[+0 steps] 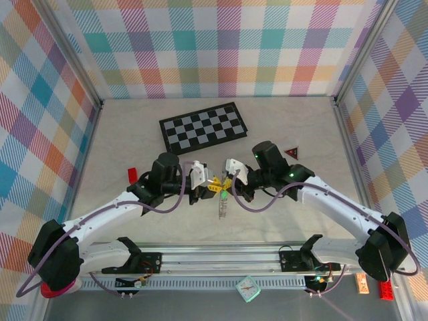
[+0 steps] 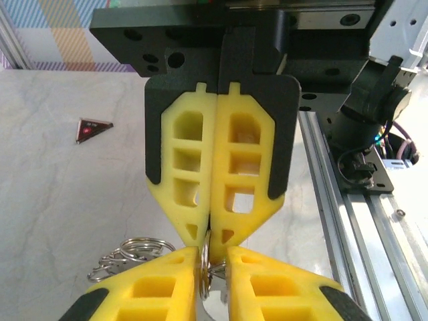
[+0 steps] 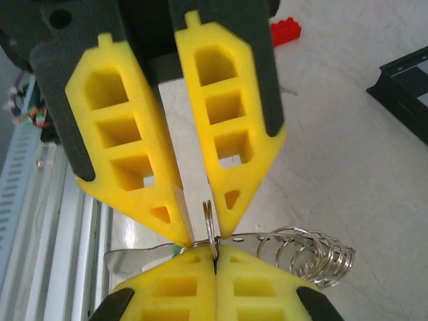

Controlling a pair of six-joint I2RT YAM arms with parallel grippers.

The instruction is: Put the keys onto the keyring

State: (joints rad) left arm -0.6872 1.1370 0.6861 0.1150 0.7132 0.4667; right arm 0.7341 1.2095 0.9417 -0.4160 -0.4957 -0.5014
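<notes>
My two grippers meet tip to tip above the table's middle. The right gripper (image 1: 231, 182) (image 3: 215, 257) is shut on a thin silver ring of the keyring (image 3: 210, 224), which stands up between the left gripper's fingers. The left gripper (image 1: 212, 184) (image 2: 214, 267) has its jaws narrowly parted around that ring, with a little space on both sides. The rest of the keyring, a bunch of silver loops (image 3: 314, 257) (image 2: 130, 253), hangs beside the fingertips. A silver key blade with a green head (image 3: 144, 257) (image 1: 225, 195) lies across under the tips and dangles down. The blue key is hidden.
The black-and-white chessboard (image 1: 204, 127) lies at the back. A dark red triangle (image 1: 291, 152) (image 2: 92, 128) sits right of it, and a small red block (image 1: 132, 175) (image 3: 284, 32) at the left. The metal rail (image 1: 221, 257) runs along the near edge.
</notes>
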